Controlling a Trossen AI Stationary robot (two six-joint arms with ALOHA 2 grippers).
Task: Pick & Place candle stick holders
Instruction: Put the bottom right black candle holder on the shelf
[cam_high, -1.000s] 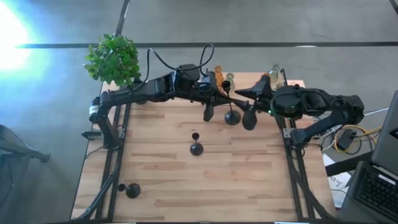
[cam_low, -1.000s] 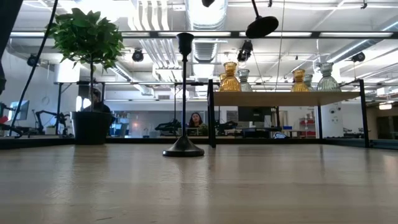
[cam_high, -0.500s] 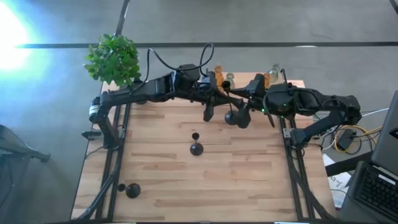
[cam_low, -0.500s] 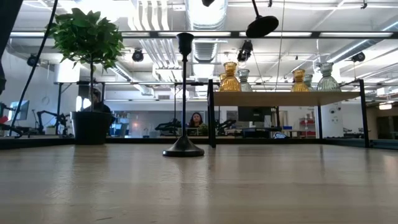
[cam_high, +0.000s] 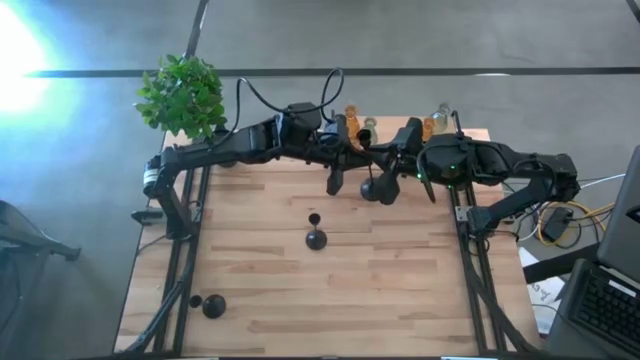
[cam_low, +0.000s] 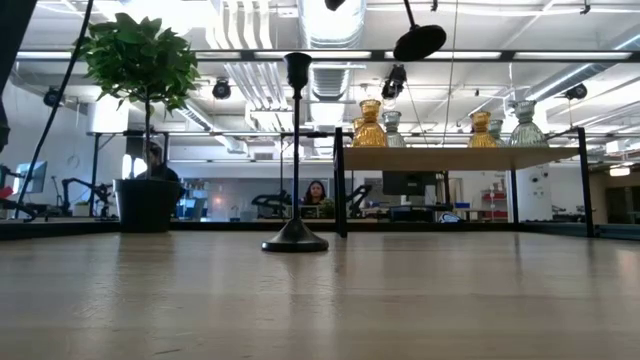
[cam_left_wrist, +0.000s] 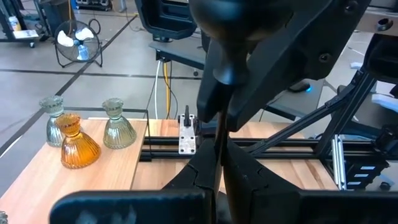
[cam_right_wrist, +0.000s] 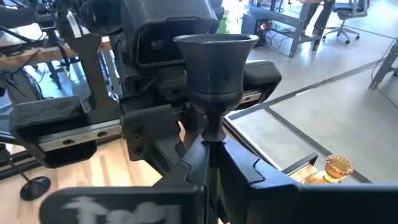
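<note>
Fingers of the right gripper (cam_right_wrist: 211, 163) are clamped on the thin stem of a black candle stick holder (cam_right_wrist: 214, 81), its cup standing just above the fingertips in the right wrist view, and from above that gripper (cam_high: 388, 178) sits mid-tabletop at the far side with the holder's round base (cam_high: 372, 188) right beside it. Left gripper (cam_left_wrist: 219, 163) is pinched tight on the same thin stem, which runs straight up between its fingers, and in the high view it (cam_high: 337, 176) faces the right one, nearly touching — both arms on one holder! Nearer than the fingers, a second black holder (cam_high: 316, 236) stands alone on the wooden tabletop (cam_high: 260, 290), upright in the low view (cam_low: 295, 150), and a third black one (cam_high: 210, 305) stands at the near left corner. Beyond the fingers, on a raised shelf (cam_low: 450, 157), amber glass holders (cam_low: 370, 125) and pale greenish ones (cam_low: 527, 124) stand in a row. Off to the far left, a potted green plant (cam_high: 182, 93) sits well apart.
</note>
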